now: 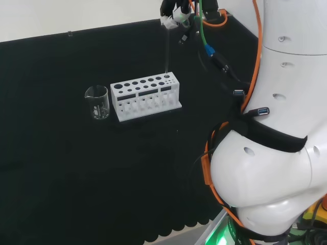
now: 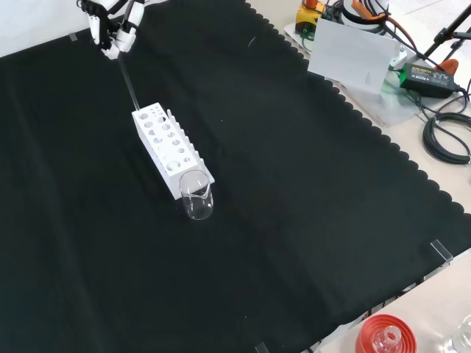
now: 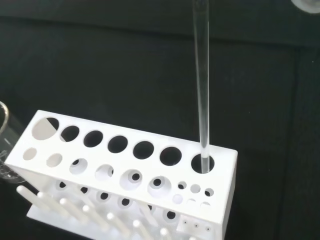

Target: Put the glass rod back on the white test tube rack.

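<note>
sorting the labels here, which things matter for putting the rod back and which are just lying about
Part of the job:
- glass rod, tip at an end hole
- white test tube rack
- hand, holding the rod

Just lying about:
- empty beaker beside the rack
- red ribbed stand

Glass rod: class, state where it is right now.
The glass rod hangs upright from the robot hand, its lower tip in the end hole of the white rack, at the head view's right end, opposite the beaker.
</note>
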Action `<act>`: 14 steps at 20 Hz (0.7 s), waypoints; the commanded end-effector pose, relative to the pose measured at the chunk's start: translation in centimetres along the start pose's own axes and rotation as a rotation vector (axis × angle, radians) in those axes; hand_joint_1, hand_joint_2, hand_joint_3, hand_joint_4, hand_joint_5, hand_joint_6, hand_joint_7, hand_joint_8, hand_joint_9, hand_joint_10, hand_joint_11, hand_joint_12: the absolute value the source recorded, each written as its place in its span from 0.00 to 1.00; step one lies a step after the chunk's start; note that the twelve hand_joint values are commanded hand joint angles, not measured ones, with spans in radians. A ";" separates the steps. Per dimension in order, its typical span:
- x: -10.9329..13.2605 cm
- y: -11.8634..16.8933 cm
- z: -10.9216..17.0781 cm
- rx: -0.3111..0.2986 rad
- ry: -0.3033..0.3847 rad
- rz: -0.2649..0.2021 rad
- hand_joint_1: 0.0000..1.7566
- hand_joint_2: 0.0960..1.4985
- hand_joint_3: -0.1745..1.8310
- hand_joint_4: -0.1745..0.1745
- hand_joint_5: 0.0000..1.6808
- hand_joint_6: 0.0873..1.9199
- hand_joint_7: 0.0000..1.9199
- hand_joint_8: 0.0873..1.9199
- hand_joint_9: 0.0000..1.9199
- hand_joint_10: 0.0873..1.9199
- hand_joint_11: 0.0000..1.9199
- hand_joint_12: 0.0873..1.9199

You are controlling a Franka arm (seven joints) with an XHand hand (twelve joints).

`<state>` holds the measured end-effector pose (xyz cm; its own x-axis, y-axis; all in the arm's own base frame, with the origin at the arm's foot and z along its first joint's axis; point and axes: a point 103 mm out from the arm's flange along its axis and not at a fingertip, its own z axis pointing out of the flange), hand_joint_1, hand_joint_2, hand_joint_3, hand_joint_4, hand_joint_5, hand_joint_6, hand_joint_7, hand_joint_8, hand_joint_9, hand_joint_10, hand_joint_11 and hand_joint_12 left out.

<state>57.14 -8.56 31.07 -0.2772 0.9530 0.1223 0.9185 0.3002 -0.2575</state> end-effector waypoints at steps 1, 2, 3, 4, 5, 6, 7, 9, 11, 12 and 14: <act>0.0 0.1 1.1 0.000 0.021 -0.002 0.74 0.73 0.00 0.00 0.66 0.39 0.60 0.40 0.88 0.22 0.81 0.30; -0.2 0.0 1.3 -0.002 0.026 -0.002 0.74 0.73 0.00 0.00 0.66 0.39 0.60 0.40 0.88 0.22 0.81 0.30; -0.6 -0.1 1.7 -0.004 0.033 -0.002 0.74 0.73 0.00 0.00 0.66 0.39 0.60 0.40 0.88 0.22 0.81 0.30; -0.9 -0.1 2.1 -0.004 0.037 -0.003 0.74 0.73 0.00 0.00 0.66 0.39 0.60 0.40 0.88 0.22 0.81 0.30; -1.3 -0.1 2.5 -0.006 0.040 -0.002 0.74 0.73 0.00 0.00 0.66 0.39 0.60 0.40 0.88 0.22 0.81 0.30; -1.6 -0.1 2.8 -0.009 0.041 -0.005 0.74 0.73 0.00 0.00 0.66 0.39 0.60 0.40 0.88 0.22 0.81 0.30; -1.9 -0.1 3.1 -0.012 0.040 -0.005 0.74 0.73 0.00 0.00 0.66 0.39 0.60 0.40 0.88 0.22 0.81 0.30; -2.1 0.0 3.3 -0.012 0.033 -0.002 0.74 0.73 0.00 0.00 0.66 0.39 0.60 0.40 0.88 0.22 0.81 0.30; -2.1 0.1 3.3 -0.010 0.032 0.000 0.74 0.73 0.00 0.00 0.66 0.39 0.60 0.40 0.88 0.22 0.81 0.30; -1.8 0.4 3.1 -0.002 0.024 0.002 0.74 0.73 0.00 0.00 0.66 0.39 0.60 0.40 0.88 0.22 0.81 0.30; -1.8 0.5 3.2 -0.001 0.030 -0.003 0.74 0.73 0.00 0.00 0.66 0.39 0.60 0.40 0.88 0.22 0.81 0.30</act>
<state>56.93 -10.25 27.78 -0.2690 0.9511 0.1517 0.9208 0.3002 -0.2491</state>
